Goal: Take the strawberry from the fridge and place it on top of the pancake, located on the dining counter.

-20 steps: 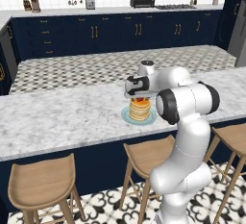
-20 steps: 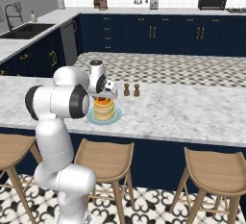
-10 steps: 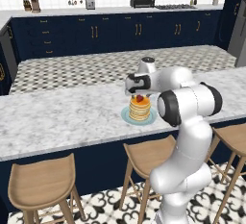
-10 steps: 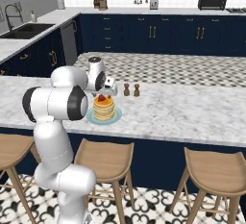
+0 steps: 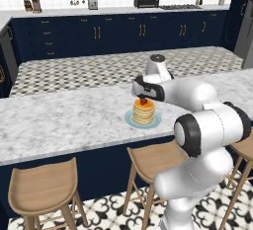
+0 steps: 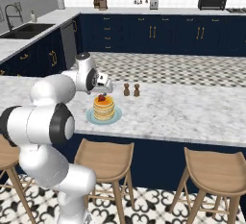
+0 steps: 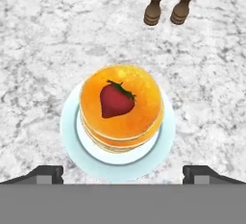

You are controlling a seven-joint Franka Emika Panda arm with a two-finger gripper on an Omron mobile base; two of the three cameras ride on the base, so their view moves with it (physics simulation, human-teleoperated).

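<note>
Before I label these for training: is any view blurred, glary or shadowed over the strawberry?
Hand view: sharp, evenly lit, small red strawberry crisp on the golden pancake stack, no glare. Left base view: soft, strawberry a few pixels under the hand. Right base view: the same softness.

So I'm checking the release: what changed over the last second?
The end effector let go of the strawberry, opened wide and rose a little above it. The strawberry stayed on the pancake; the plate and the two shakers on the counter did not move.
</note>
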